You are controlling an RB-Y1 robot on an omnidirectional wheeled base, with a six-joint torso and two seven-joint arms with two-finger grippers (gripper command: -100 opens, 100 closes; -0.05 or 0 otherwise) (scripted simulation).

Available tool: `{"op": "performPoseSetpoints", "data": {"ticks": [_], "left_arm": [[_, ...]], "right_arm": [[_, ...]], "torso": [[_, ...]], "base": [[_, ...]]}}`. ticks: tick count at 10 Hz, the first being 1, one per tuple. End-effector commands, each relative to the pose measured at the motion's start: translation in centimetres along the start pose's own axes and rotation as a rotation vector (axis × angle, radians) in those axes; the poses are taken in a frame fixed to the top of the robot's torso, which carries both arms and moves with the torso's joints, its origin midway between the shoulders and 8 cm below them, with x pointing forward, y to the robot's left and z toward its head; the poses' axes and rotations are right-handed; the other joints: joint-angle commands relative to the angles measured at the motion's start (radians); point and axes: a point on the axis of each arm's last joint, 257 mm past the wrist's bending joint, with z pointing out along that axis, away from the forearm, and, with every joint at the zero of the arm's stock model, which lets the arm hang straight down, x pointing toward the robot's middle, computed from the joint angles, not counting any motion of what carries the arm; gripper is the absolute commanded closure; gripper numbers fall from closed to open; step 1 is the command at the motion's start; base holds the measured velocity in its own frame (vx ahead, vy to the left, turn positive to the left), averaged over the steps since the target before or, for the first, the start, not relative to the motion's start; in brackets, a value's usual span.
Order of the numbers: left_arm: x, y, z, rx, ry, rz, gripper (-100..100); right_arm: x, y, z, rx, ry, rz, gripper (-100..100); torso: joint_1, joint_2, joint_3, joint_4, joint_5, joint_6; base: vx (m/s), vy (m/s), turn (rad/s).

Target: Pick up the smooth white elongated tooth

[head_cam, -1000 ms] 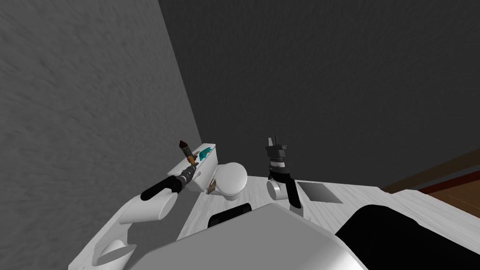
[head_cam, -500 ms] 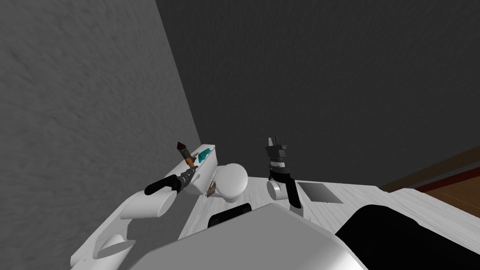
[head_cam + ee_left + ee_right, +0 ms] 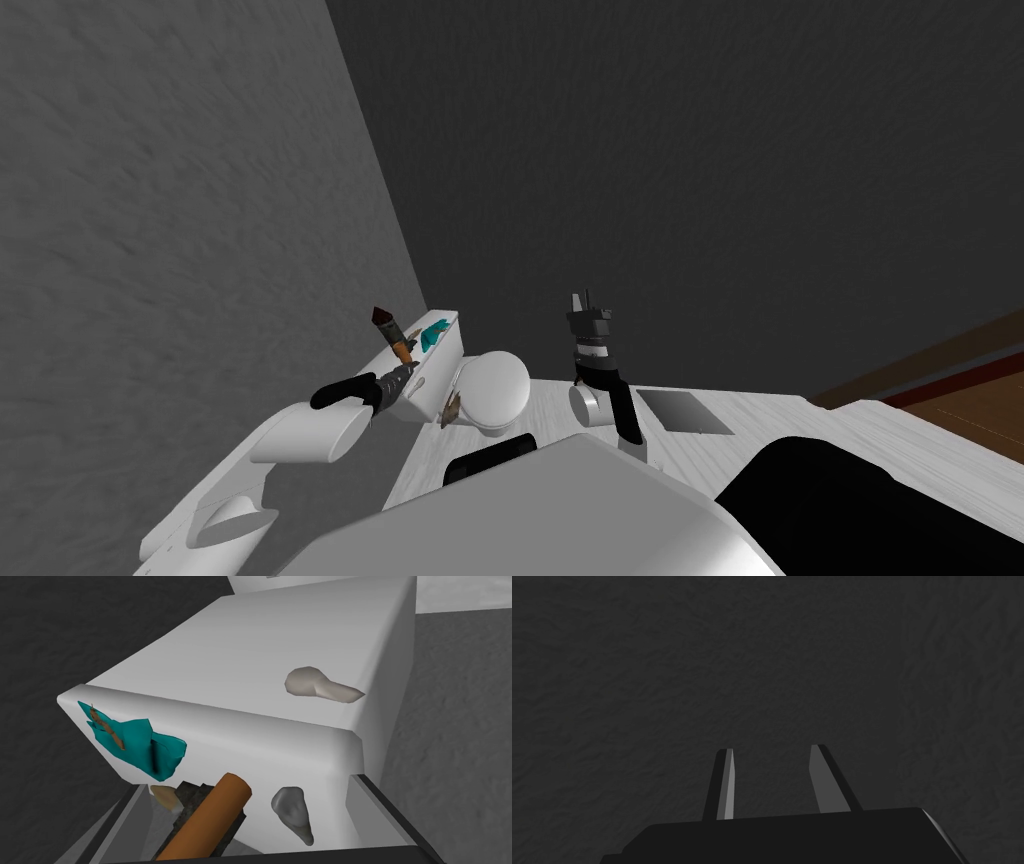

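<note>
Standing spread wide, the left gripper [image 3: 243, 782] flanks a brown handle [image 3: 210, 821] at the toilet tank [image 3: 280, 641]. A grey tooth [image 3: 292, 813] sits just past it, with a teal scrap [image 3: 135, 743] at the tank's corner. Farther on, the pale tooth [image 3: 320, 686] lies by a side edge. The right gripper [image 3: 772, 748] is raised, blades apart.

The gap between the wide-set fingers [image 3: 385, 811] of the left claw [image 3: 243, 783] is taken up by a brown stick [image 3: 210, 816], and a teal scrap [image 3: 135, 743], a tan piece [image 3: 165, 798] and a grey tooth [image 3: 292, 813] are crowded close around it on the white tank [image 3: 240, 741]. The pale elongated tooth [image 3: 322, 686] is found on the tank's other visible face, apart from these, with bare surface all around it. The tank is hemmed in by the grey wall [image 3: 200, 250] on one side and the toilet bowl [image 3: 495, 390] on the other.
</note>
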Motion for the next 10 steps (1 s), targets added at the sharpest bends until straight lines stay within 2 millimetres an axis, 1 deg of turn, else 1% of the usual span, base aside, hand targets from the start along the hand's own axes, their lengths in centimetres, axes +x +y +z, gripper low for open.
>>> {"op": "performPoseSetpoints", "data": {"ticks": [1, 2, 4, 5, 8, 10], "left_arm": [[-0.2, 1.2, 0.1, -0.055, 0.011, 0.028, -100], [-0.1, 1.7, 0.1, -0.071, 0.015, 0.028, -100], [-0.5, 3.1, -0.1, -0.137, 0.026, 0.061, -100], [-0.5, 3.4, -0.2, -0.145, 0.028, 0.061, -100], [-1.2, 5.3, -0.7, -0.232, 0.038, 0.103, -100], [-1.7, 6.2, -1.1, -0.273, 0.038, 0.124, -100]], "right_arm": [[0.0, 0.0, 0.0, 0.000, 0.000, 0.000, 0], [0.0, 0.0, 0.0, 0.000, 0.000, 0.000, 0], [0.0, 0.0, 0.0, 0.000, 0.000, 0.000, 0], [0.0, 0.0, 0.0, 0.000, 0.000, 0.000, 0], [0.0, 0.0, 0.0, 0.000, 0.000, 0.000, 0], [0.0, 0.0, 0.0, 0.000, 0.000, 0.000, 0]], "torso": [[0.000, 0.000, 0.000, 0.000, 0.000, 0.000], [0.000, -0.002, -0.001, 0.000, 0.000, 0.000], [0.001, -0.001, -0.001, 0.000, 0.000, 0.000], [0.001, -0.002, -0.001, 0.000, 0.000, 0.000], [0.000, 0.000, 0.000, 0.000, 0.000, 0.000], [0.000, 0.000, 0.000, 0.000, 0.000, 0.000]], "base": [[0.084, 0.019, -0.034], [0.064, 0.024, -0.012], [0.070, 0.032, -0.025], [0.057, 0.022, -0.012], [0.051, 0.018, -0.020], [0.045, 0.020, -0.024]]}}
